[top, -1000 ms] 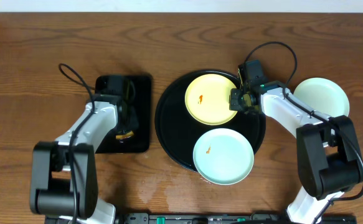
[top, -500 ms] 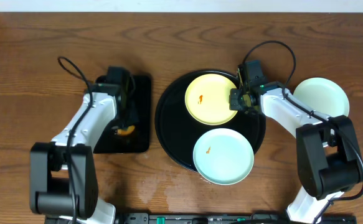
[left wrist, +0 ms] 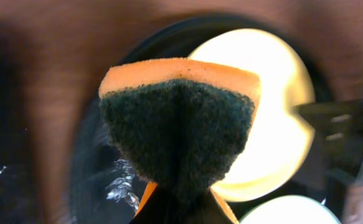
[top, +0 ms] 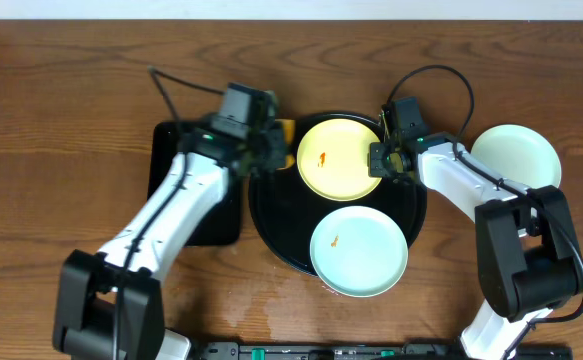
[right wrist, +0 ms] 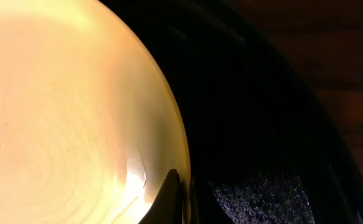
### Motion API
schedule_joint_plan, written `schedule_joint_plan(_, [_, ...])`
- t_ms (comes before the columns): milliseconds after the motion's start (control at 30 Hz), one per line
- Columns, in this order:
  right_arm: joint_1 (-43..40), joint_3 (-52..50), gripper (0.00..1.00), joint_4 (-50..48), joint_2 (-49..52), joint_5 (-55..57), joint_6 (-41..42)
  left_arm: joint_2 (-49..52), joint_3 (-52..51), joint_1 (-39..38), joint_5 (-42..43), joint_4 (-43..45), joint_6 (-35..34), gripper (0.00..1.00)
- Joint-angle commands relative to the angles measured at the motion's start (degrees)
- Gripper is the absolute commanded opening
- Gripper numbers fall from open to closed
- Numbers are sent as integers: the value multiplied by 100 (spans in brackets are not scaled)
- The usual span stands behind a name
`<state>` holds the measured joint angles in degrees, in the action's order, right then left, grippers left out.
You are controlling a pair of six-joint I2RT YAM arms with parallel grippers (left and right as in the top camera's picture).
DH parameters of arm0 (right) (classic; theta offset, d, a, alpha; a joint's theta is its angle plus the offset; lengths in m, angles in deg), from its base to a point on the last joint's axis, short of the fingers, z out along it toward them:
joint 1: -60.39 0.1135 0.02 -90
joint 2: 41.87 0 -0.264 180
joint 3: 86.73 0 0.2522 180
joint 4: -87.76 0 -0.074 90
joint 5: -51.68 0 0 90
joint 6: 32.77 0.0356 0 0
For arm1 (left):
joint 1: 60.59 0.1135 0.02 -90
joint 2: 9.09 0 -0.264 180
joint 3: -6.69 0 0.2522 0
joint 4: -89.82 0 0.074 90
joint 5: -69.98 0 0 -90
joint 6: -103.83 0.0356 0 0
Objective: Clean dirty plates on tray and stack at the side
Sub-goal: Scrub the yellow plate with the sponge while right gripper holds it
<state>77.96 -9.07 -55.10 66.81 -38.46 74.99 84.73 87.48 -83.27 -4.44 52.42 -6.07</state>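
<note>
Overhead view: a brown wooden counter (top: 61, 90) carries the round black tray (top: 271, 215) at centre and a smaller rectangular black tray (top: 171, 140) just to its left. Two plates lie inside the round tray, the yellow plate (top: 339, 158) at the far side and the near mint plate (top: 359, 250) at the front, where it overhangs the tray's rim. The second mint plate (top: 516, 155) rests on the counter, to the right of the tray and apart from it. The yellow plate and the near mint plate each bear a small orange smear; the second mint plate looks unmarked.

The left hand (top: 274, 140) hangs over the tray's left rim, clamped on a sponge (top: 284, 130) just beside the yellow plate. The right hand (top: 381, 160) sits at that plate's right edge.

Left wrist view: only here is the sponge's make-up plain, an orange body with a dark green scouring face (left wrist: 181, 118), pinched from below by the fingers (left wrist: 187, 211). Glistening specks show on the tray beside it.

Right wrist view: the dark fingertips (right wrist: 170, 196) are closed on the yellow plate's rim, a contact that the overhead view hides under the wrist.
</note>
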Motion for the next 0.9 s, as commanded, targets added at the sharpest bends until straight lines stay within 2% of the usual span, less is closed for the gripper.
schedule_joint_plan(0, [129,-299,1,105,208,74,-87,225,76,-435,175,431,-343,8])
schedule_joint_plan(133, [129,-367,1,42,208,74,-83,531,76,-750,111,872,-616,7])
schedule_joint_plan(333, [129,-369,1,42,208,50,-85,1274,76,-944,111,1596,-669,7])
schedule_joint_plan(600, [146,-369,1,66,208,48,-85,2225,76,-973,352,2507,-1453,7])
schedule_joint_plan(767, [201,-369,1,63,208,48,-85,2557,76,-946,240,2479,-1620,7])
schedule_joint_plan(867, [203,-369,1,87,208,48,-85,2575,79,-857,-649,1991,-1364,8])
